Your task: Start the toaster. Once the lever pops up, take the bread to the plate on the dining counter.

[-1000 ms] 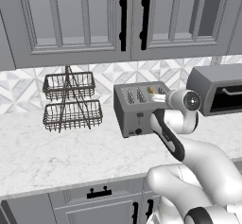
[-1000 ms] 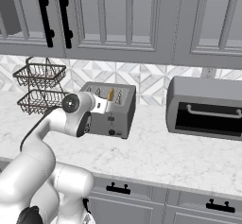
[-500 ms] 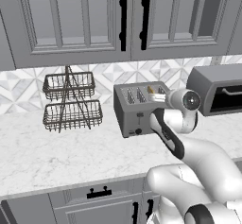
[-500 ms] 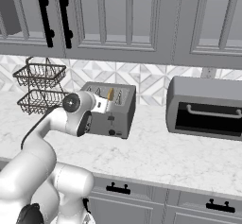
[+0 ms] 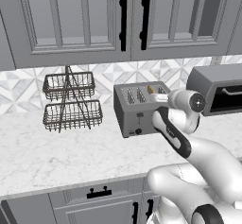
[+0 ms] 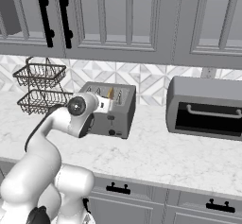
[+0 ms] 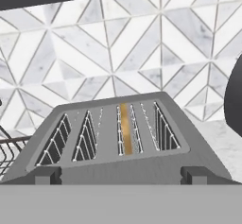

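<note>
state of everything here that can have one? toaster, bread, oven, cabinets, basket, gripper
toaster: upright on the counter, four slots, one filled
bread: sunk in the third slot from the left in the hand view, top edge showing
oven: door shut
cabinets: doors shut
basket: two tiers, both empty
gripper: open, holding nothing

toaster (image 7: 113,171): matt grey metal | worktop (image 5: 71,152): smooth veined marble
</note>
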